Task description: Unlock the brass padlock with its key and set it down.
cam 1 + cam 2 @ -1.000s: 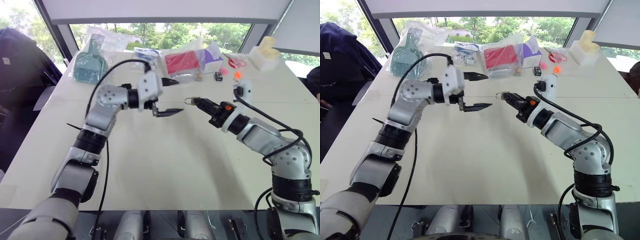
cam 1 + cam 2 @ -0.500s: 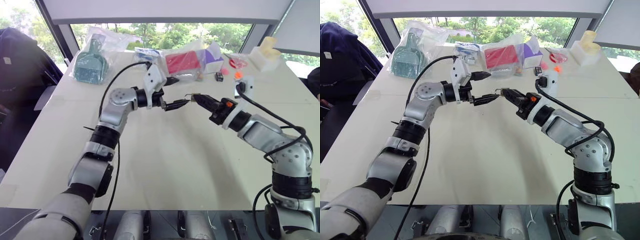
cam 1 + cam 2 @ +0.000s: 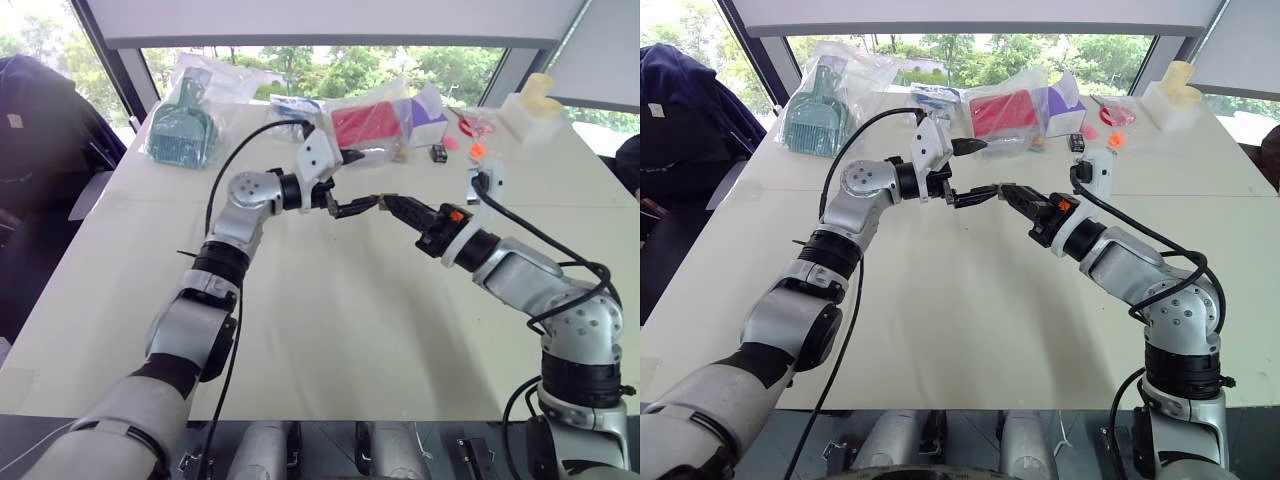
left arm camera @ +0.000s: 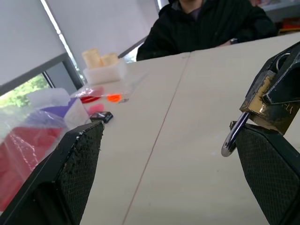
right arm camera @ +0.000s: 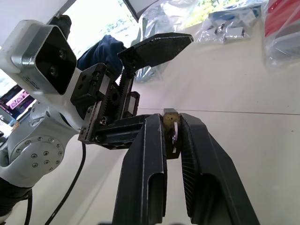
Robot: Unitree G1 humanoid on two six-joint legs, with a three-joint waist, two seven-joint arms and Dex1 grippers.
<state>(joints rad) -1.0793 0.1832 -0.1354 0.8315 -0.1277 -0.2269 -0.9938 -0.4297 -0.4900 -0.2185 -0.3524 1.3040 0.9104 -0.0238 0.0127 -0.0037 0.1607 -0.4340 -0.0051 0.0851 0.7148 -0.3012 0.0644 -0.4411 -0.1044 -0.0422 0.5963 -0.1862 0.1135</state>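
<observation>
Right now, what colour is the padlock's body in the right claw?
Yellow-gold brass padlock, with a silvery shackle; clearest in the left wrist view.

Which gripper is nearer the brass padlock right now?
Right. The right gripper is shut on the brass padlock, held above the table; the left gripper is open, one finger just beside it.

Silver arms, black cables, black pincers
</observation>
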